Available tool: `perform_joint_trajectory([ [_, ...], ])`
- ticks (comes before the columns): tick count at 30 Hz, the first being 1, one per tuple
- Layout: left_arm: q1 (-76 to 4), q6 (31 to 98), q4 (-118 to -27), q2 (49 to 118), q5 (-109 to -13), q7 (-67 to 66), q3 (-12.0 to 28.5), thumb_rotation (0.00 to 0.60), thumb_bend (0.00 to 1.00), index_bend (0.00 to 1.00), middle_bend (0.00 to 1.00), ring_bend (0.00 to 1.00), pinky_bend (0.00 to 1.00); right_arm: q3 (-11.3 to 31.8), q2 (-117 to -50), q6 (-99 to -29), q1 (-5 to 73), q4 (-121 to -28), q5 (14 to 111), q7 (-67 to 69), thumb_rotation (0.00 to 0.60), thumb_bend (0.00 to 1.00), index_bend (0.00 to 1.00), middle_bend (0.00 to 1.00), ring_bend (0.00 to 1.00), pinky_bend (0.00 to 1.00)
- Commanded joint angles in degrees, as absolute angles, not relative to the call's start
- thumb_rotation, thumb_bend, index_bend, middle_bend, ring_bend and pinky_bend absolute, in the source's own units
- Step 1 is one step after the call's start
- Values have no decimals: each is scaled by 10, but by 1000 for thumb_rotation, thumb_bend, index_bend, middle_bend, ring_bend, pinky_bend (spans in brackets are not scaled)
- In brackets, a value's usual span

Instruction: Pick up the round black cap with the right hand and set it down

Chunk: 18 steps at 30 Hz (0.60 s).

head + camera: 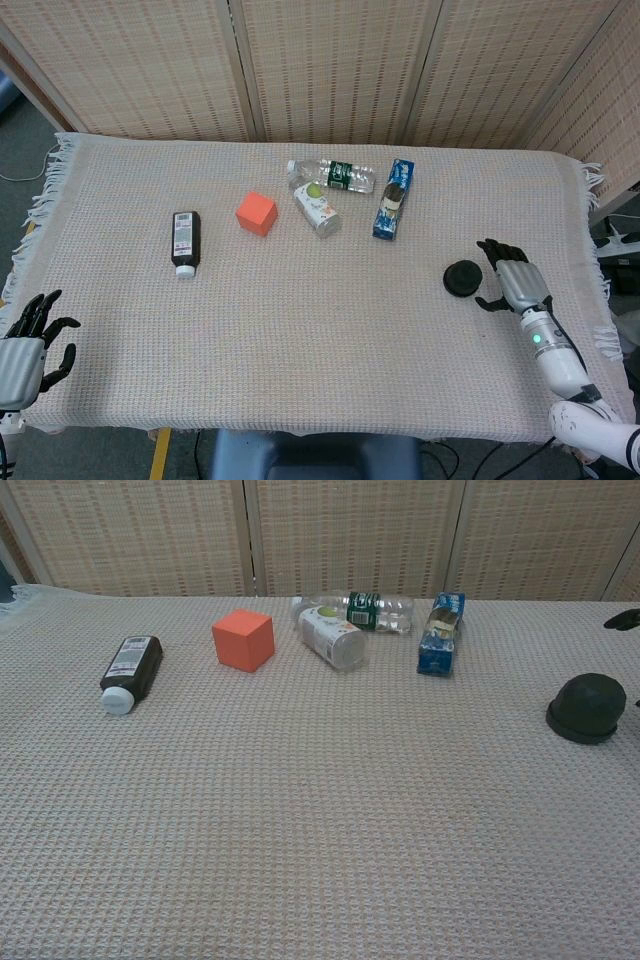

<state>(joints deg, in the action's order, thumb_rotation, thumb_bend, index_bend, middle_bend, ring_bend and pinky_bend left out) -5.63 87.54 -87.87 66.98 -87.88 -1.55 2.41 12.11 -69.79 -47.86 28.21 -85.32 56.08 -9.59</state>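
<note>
The round black cap (462, 278) lies flat on the woven cloth at the right side of the table; the chest view shows the cap (587, 708) near its right edge. My right hand (512, 275) hovers just to the right of the cap with its fingers spread, holding nothing; a small gap separates it from the cap. In the chest view only a dark fingertip (623, 620) of it shows at the right edge. My left hand (30, 338) hangs at the table's front left corner, fingers apart and empty.
A dark bottle with a white cap (185, 241) lies at the left. An orange cube (256, 213), a clear water bottle (333, 176), a small jar (317, 209) and a blue packet (393, 199) cluster at the back centre. The cloth's fringed edge (594, 180) runs beside the right hand.
</note>
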Motion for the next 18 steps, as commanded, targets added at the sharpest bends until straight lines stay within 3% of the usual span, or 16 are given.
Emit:
perform_joint_trajectory([
  [1, -56, 875, -879, 670, -880, -16, 24, 600, 476, 374, 63, 56, 301, 122, -720, -453, 312, -827, 510, -127, 600, 180, 0, 0, 0, 3],
  [18, -54, 879, -883, 663, -882, 0, 24, 600, 477, 376, 63, 57, 304, 89, -784, -416, 375, -764, 413, -187, 600, 170, 0, 0, 0, 32],
])
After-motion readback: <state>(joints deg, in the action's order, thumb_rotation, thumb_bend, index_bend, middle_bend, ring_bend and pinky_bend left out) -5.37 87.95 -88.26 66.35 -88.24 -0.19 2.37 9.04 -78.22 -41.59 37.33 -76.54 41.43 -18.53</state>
